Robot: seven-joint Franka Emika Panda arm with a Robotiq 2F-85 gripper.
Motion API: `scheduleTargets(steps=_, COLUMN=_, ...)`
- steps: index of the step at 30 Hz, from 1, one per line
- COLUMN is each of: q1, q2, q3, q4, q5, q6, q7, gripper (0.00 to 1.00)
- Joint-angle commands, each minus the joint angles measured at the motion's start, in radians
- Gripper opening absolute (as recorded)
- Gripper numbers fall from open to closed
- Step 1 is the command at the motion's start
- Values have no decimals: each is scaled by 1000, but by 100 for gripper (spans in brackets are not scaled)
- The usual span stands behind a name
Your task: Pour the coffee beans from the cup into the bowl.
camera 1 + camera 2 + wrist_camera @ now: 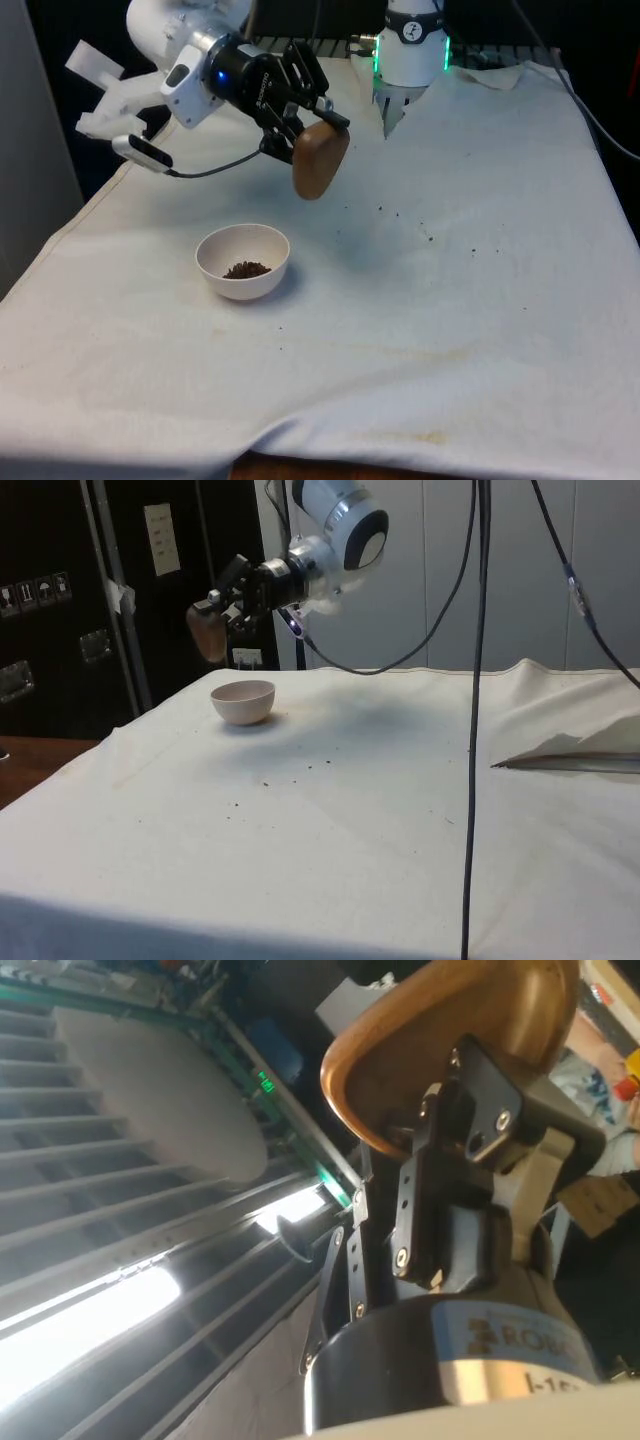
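Cups: one brown wooden cup [320, 160] is counted; it is held in the air, tipped over on its side, above the cloth and beside the bowl towards the front view's right.
Gripper: one black gripper [303, 128] is seen, its two fingers pinched on the cup's rim; in the wrist view one finger [455, 1165] is laid inside the cup [440, 1050] and the rim is clamped against it.
Bowls: one white bowl [243, 262] is set upright on the tablecloth [480, 300], apart from the cup.
Beans in bowl: one small dark heap of coffee beans [246, 269] is seen at the bowl's bottom.
Loose beans: a few dark specks [427, 236] are scattered on the cloth, towards the front view's right of the bowl; they are too small to be counted exactly.
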Motion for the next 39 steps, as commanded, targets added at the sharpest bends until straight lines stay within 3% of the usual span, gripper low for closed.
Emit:
scheduleTargets(steps=1, q1=14, q2=-8, q3=-7, q4=-7, q5=-7, q6=24, q7=1, gripper=3)
scheduleTargets(steps=4, q1=20, q2=-13, q3=-6, q4=-7, q5=-26, q6=43, q7=-5, gripper=3)
scheduleTargets(steps=5, q1=9, q2=-6, q3=0, q4=0, q5=-23, q6=24, q7=-9, gripper=3)
scheduleTargets(steps=6, q1=22, q2=-14, q3=-6, q4=-6, q5=-30, q6=47, q7=-7, gripper=3)
scheduleTargets(steps=12, q1=33, q2=-23, q3=-3, q4=-5, q5=-64, q6=84, q7=-17, gripper=3)
scheduleTargets(steps=13, q1=21, q2=-16, q3=3, q4=0, q5=-57, q6=61, q7=-20, gripper=3)
scheduleTargets(steps=14, q1=35, q2=-24, q3=-3, q4=-5, q5=-69, q6=88, q7=-19, gripper=3)
scheduleTargets(steps=21, q1=43, q2=-33, q3=7, q4=-4, q5=-110, q6=133, q7=-31, gripper=3)
scheduleTargets(steps=22, q1=31, q2=-27, q3=14, q4=1, q5=-104, q6=114, q7=-35, gripper=3)
scheduleTargets(steps=23, q1=44, q2=-34, q3=9, q4=-4, q5=-115, q6=139, q7=-33, gripper=3)
scheduleTargets(steps=29, q1=55, q2=-39, q3=18, q4=-6, q5=-146, q6=178, q7=-44, gripper=3)
scheduleTargets(steps=30, q1=42, q2=-33, q3=26, q4=1, q5=-142, q6=159, q7=-47, gripper=3)
scheduleTargets(steps=31, q1=56, q2=-41, q3=21, q4=-6, q5=-152, q6=185, q7=-45, gripper=3)
scheduleTargets(steps=38, q1=61, q2=-56, q3=46, q4=-13, q5=-192, q6=241, q7=-57, gripper=3)
scheduleTargets(steps=39, q1=47, q2=-47, q3=55, q4=-1, q5=-191, q6=220, q7=-59, gripper=3)
